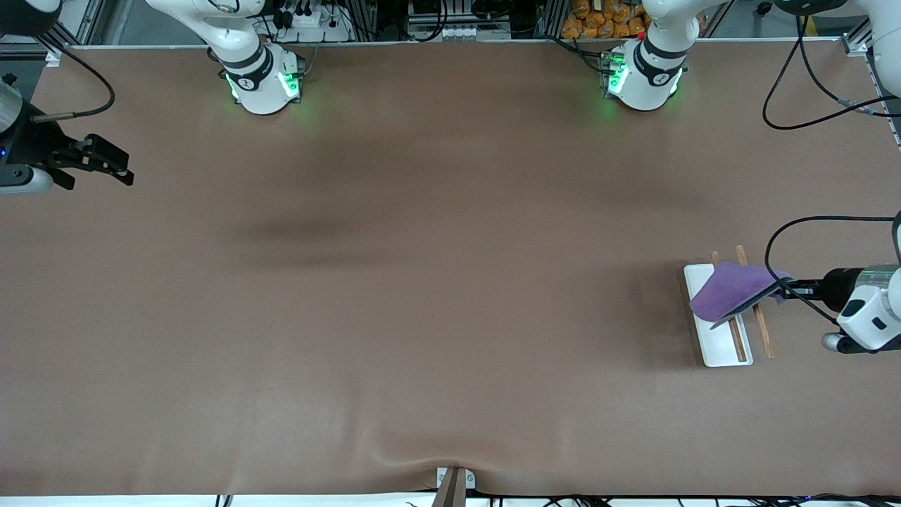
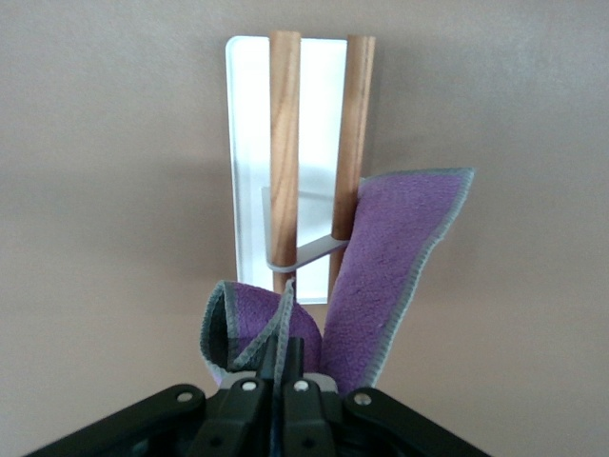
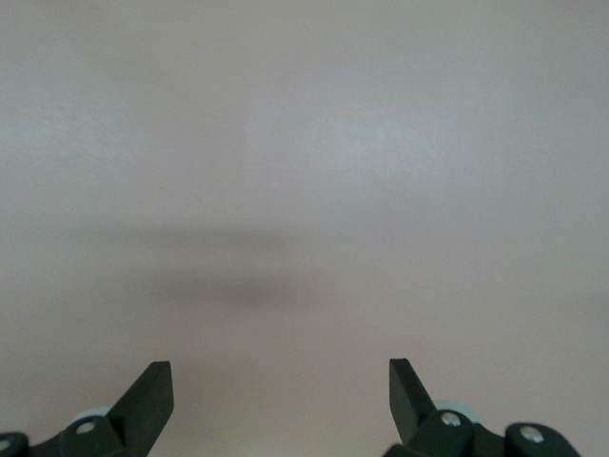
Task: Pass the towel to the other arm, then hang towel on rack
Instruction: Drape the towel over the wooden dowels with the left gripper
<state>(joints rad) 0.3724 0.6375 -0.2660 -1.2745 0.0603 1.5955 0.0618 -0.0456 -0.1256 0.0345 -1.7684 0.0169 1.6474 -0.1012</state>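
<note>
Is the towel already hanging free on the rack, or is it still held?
Still held. The left claw is shut on one end of the towel, which is lifted over the rack; the cloth is partly folded, not draped.

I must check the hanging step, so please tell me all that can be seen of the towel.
The towel is a small soft purple cloth with a grey edge and dark reverse. The left claw, shut, pinches one bunched corner. The rest spreads, tilted, over the rack, across its two wooden rods; one flap rises beside a rod.
</note>
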